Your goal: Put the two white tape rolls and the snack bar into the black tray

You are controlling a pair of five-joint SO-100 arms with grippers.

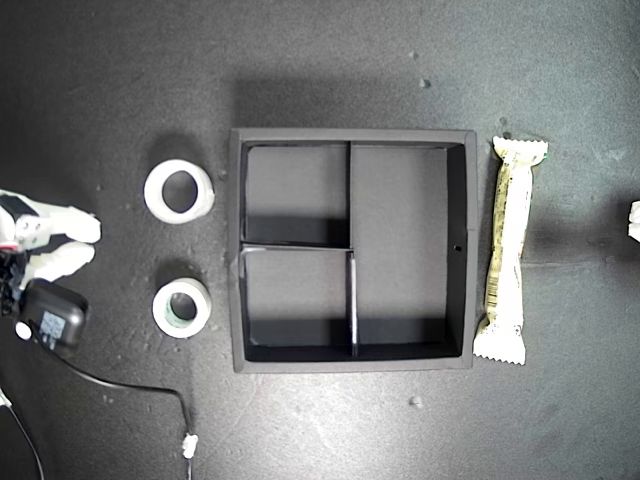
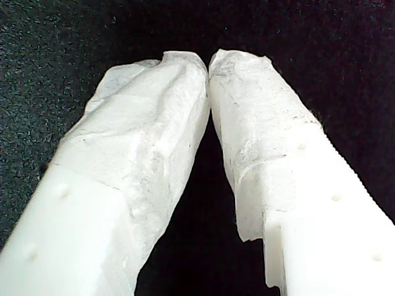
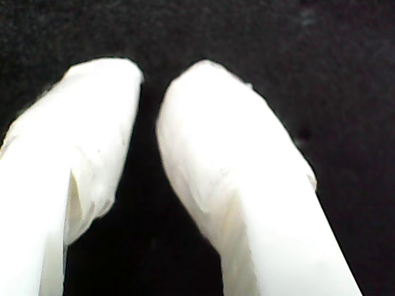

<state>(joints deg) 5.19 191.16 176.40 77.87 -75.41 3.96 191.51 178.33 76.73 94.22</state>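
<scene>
Surface: a dark, speckled tabletop [image 1: 330,50] carries everything; no edge of it shows in the exterior view, so places are given against the tray.
Black tray [image 1: 351,362]: square, walls raised, sitting about mid-picture in the exterior view; dividers split it into two small compartments on the exterior view's left and one long compartment on its right. All three compartments hold nothing.
Larger tape roll [image 1: 179,192]: a white ring lying flat, just outside the tray's wall on the exterior view's left, level with the upper small compartment, not touching the tray.
Smaller tape roll [image 1: 181,307]: a white ring with a greenish-grey core, lying flat below the larger one, level with the lower small compartment, also clear of the tray.
Snack bar [image 1: 510,249]: pale yellow-green and white wrapper with crimped ends, lying along the tray's outer wall on the exterior view's right, close beside it and slightly tilted.
My first gripper [image 2: 208,65]: the wrapped white fingertips [image 2: 166,80] meet at their ends, nothing held between them, only dark surface beyond.
My second gripper [image 3: 150,83]: a narrow gap stands between the blurred white fingers [image 3: 210,123], nothing in it.
Arm at the exterior view's left edge [image 1: 45,240]: white fingers near the rolls; which arm it is probably cannot be settled from the wrist views.
Cable [image 1: 130,388]: a black cable trails from a black adapter by that arm across the tabletop.
</scene>
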